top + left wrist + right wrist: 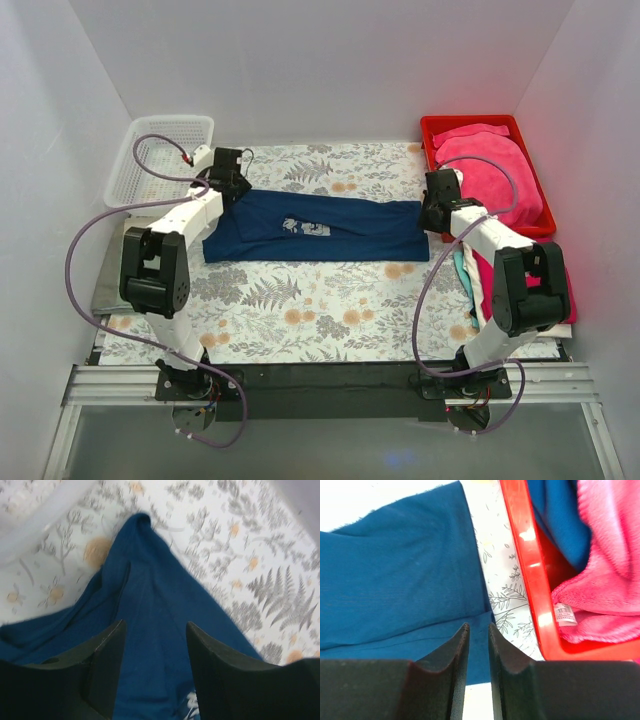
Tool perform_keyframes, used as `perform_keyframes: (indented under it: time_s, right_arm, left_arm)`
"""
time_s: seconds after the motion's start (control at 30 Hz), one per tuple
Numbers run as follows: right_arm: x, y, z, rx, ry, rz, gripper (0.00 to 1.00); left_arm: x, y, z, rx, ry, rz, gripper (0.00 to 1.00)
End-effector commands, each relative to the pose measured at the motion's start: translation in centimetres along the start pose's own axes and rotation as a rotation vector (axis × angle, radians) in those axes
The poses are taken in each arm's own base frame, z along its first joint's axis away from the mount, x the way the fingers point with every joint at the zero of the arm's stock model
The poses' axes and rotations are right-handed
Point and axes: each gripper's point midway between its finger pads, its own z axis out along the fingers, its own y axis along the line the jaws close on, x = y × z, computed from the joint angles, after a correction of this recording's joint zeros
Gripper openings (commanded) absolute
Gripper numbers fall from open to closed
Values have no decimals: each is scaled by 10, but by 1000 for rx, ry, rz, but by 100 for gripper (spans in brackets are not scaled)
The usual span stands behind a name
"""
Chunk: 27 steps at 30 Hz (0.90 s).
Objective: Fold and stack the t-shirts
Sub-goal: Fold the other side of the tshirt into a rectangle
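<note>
A navy blue t-shirt [320, 228] lies folded into a long band across the flowered cloth, its pale print [305, 227] facing up. My left gripper [228, 180] hovers over its left end. In the left wrist view this gripper [156, 624] is open, and the navy cloth [150, 590] lies flat below it, not pinched. My right gripper [436, 208] is at the shirt's right end. In the right wrist view that gripper [478, 625] stands open by a narrow gap above the shirt's edge [395, 575]. Magenta-pink t-shirts [490, 165] [605, 555] lie in the red bin.
The red bin [470, 122] [525, 555] sits at the back right, close to my right gripper, and a blue cloth [555, 515] lies in it too. A white mesh basket [165, 135] stands at the back left. Folded clothes [468, 285] lie under my right arm.
</note>
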Motion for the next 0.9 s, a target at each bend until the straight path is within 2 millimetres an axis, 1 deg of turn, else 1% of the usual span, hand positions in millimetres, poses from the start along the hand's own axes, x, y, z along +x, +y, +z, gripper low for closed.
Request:
perform_keyframes:
  time_s: [0.0, 0.03, 0.07, 0.1, 0.17, 0.2, 0.23, 0.27, 0.3, 0.4, 0.5, 0.53, 0.77, 0.87]
  right_arm:
    - [-29, 8, -24, -50, -91, 32, 28]
    - [-28, 8, -25, -54, -91, 31, 28]
    - [-28, 9, -27, -60, -89, 32, 28]
    - [-28, 9, -29, -64, -91, 32, 28]
    - [-23, 10, -30, -65, -83, 27, 28]
    - [-22, 11, -30, -67, -81, 23, 28]
    - [-21, 10, -30, -67, -78, 23, 28]
    - [-16, 11, -29, -69, -68, 17, 28]
    - [-14, 12, -28, -71, -61, 18, 28]
    - [-7, 12, -24, -72, -39, 14, 27]
    - [-4, 13, -23, -75, -32, 12, 27]
    - [-4, 13, -23, -75, -32, 12, 27]
    - [-4, 13, -22, -69, -31, 7, 26]
    - [-3, 13, -21, -68, -27, 3, 26]
  left_arm:
    - [21, 6, -41, 23, 62, 25, 49]
    - [34, 14, -46, 11, 91, 38, 48]
    - [56, 24, -50, -7, 124, 53, 47]
    - [63, 28, -57, -4, 134, 49, 47]
    - [81, 34, -64, 4, 176, 45, 43]
    - [93, 45, -64, -19, 191, 47, 41]
    - [95, 47, -67, -17, 189, 45, 36]
    - [98, 51, -67, -22, 192, 51, 34]
    - [101, 56, -67, -32, 194, 53, 34]
    - [100, 60, -66, -41, 174, 54, 31]
    - [98, 62, -60, -64, 156, 70, 30]
    - [96, 60, -59, -62, 151, 71, 30]
    - [96, 58, -50, -82, 139, 81, 31]
    - [97, 61, -45, -104, 131, 93, 31]
